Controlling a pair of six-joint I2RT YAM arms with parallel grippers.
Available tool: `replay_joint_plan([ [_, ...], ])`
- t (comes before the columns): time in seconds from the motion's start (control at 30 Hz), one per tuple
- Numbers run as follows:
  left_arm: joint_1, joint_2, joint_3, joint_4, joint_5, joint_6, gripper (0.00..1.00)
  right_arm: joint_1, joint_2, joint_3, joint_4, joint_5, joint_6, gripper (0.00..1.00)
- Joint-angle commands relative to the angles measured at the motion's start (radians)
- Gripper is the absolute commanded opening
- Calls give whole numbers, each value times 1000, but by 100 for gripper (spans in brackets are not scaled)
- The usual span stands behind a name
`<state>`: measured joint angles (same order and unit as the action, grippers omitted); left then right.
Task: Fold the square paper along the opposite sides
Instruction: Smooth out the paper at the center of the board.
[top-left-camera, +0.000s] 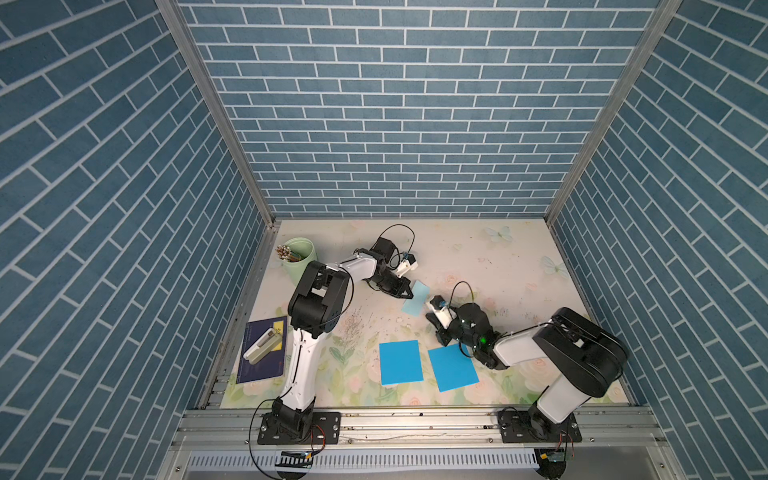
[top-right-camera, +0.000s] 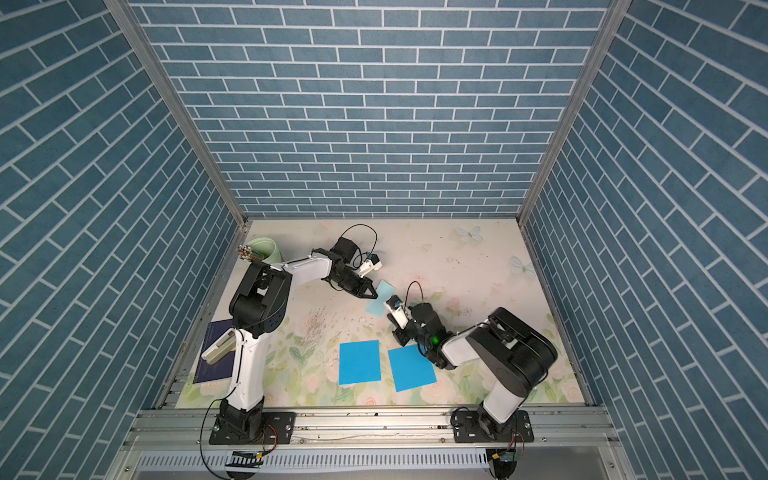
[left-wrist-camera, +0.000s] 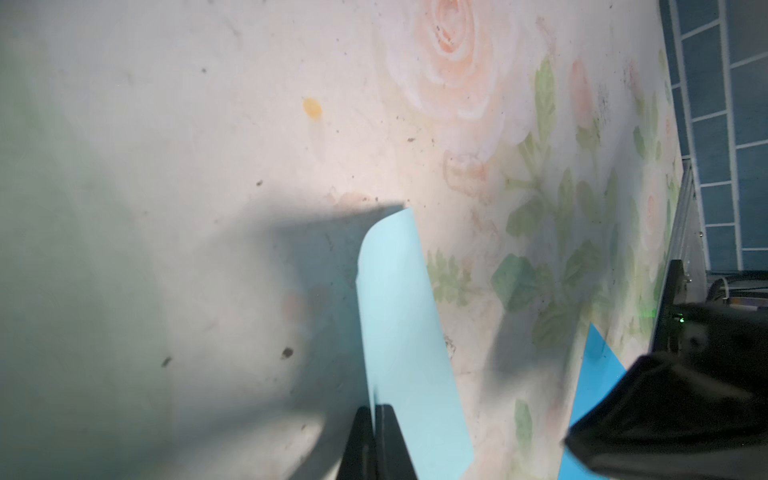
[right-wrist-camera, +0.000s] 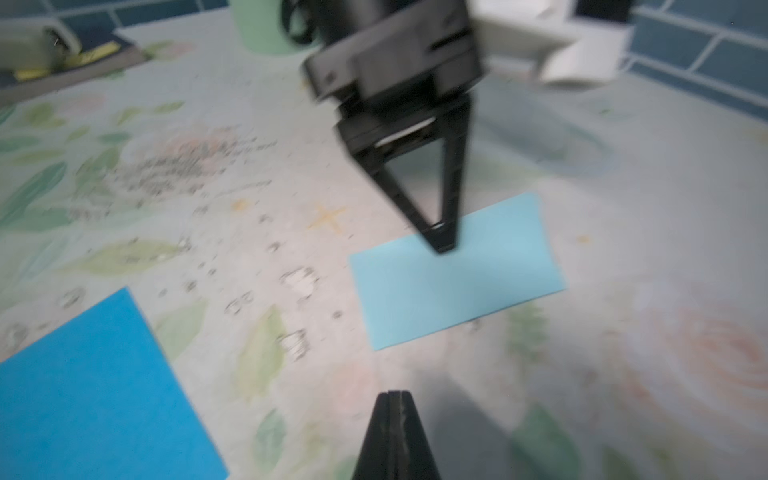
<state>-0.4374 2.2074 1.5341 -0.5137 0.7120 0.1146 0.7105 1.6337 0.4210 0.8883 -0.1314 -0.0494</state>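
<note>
Left gripper (top-left-camera: 409, 296) is pinching the edge of the light-blue paper (top-left-camera: 417, 303), apparently already halved. Right gripper (right-wrist-camera: 395, 400) is hovering just short, closed and empty. Crease-pressing is seemingly remaining.

Only the character "论" is legible, on the yellow band (top-left-camera: 279, 332) of the book (top-left-camera: 262, 368).

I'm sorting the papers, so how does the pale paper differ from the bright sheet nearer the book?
The pale paper is light blue and a narrow rectangle; the bright sheet is vivid blue and nearly square. The left hand pinches the pale paper's edge; the bright sheet lies flat and untouched. Both are plain blue paper on the table.
</note>
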Motion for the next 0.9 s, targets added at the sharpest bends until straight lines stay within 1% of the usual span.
replay_joint_plan([
  [0.0, 6, 38, -68, -41, -209, -60, 0, -73, 57, 88, 30, 15, -10, 0],
  [0.07, 6, 38, -84, -36, -241, -95, 0, -97, 132, 142, 62, -11, 15, 0],
  [0.13, 5, 26, -116, -13, -244, -118, 0, -106, 201, 203, 64, -29, 35, 0],
  [0.2, -1, 13, -135, 6, -240, -135, 0, -106, 264, 275, 15, -39, 41, 0],
  [0.3, -6, 4, -147, 17, -229, -159, 0, -107, 316, 317, -4, -57, 64, 0],
  [0.43, -6, 28, -142, 8, -227, -162, 0, -94, 359, 346, -27, -65, 85, 0],
  [0.53, -10, 47, -131, -6, -224, -158, 0, -78, 371, 391, -89, -51, 81, 0],
  [0.6, -12, 48, -129, -9, -224, -156, 0, -72, 389, 418, -131, -45, 110, 0],
  [0.77, -12, 48, -130, -17, -230, -152, 0, -62, 428, 411, -137, -5, 190, 0],
  [0.87, -10, 51, -134, -21, -235, -149, 0, -64, 426, 399, -153, 35, 217, 0],
])
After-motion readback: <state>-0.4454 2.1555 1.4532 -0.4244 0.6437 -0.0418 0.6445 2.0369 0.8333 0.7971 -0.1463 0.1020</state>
